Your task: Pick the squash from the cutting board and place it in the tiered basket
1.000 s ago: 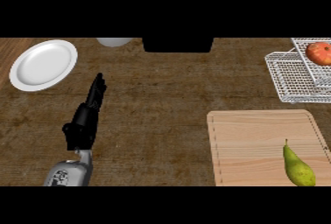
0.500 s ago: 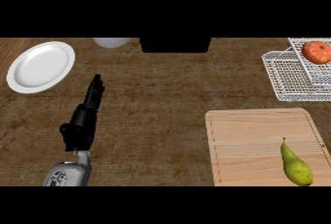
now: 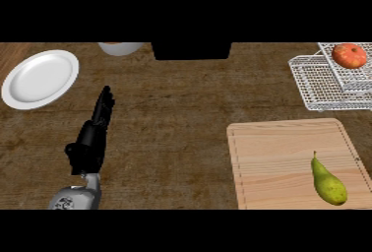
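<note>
A green-yellow, pear-shaped squash lies on the pale wooden cutting board at the lower right. The white wire tiered basket stands at the upper right, and a red-orange fruit rests in it. My left hand is at the left, fingers straight and pointing away over the wooden counter, far from the squash and holding nothing. My right hand does not show.
A white plate sits at the upper left. A pale cup or bowl and a black box stand along the far edge. Bare counter lies between my left hand and the cutting board.
The view has drifted slightly, so the objects sit a little further left in the picture. My left hand keeps the same straight pose; the squash has not moved on the board.
</note>
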You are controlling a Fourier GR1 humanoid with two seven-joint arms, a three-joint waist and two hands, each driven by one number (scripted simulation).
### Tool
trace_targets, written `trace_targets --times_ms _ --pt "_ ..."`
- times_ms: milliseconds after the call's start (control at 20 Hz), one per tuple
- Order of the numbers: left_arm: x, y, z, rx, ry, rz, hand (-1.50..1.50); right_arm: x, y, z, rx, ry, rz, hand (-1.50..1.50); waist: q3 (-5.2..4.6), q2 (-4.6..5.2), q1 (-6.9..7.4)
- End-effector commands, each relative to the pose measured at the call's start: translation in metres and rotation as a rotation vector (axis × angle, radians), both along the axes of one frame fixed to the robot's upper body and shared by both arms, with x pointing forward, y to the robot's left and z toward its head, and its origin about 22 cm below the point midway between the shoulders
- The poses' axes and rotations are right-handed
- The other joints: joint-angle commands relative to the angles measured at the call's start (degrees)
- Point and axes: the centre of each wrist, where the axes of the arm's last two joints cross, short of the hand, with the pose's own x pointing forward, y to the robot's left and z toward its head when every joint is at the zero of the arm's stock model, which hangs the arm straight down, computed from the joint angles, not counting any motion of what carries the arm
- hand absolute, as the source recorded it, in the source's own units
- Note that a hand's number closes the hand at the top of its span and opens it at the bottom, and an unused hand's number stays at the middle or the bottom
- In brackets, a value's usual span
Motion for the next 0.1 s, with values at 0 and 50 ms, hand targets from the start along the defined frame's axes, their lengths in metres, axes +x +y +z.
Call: trace_targets --times_ms 0,50 --pt "0.003 0.003 -0.006 0.005 -0.004 0.032 0.0 -0.065 -0.03 -0.01 0.03 -0.038 0.021 -1.5 -0.02 -0.09 -1.02" --pt "0.009 -0.001 0.0 -0.018 0.02 0.023 0.0 -0.076 -0.035 -0.018 0.04 -0.043 0.045 -1.5 0.07 0.03 -1.15"
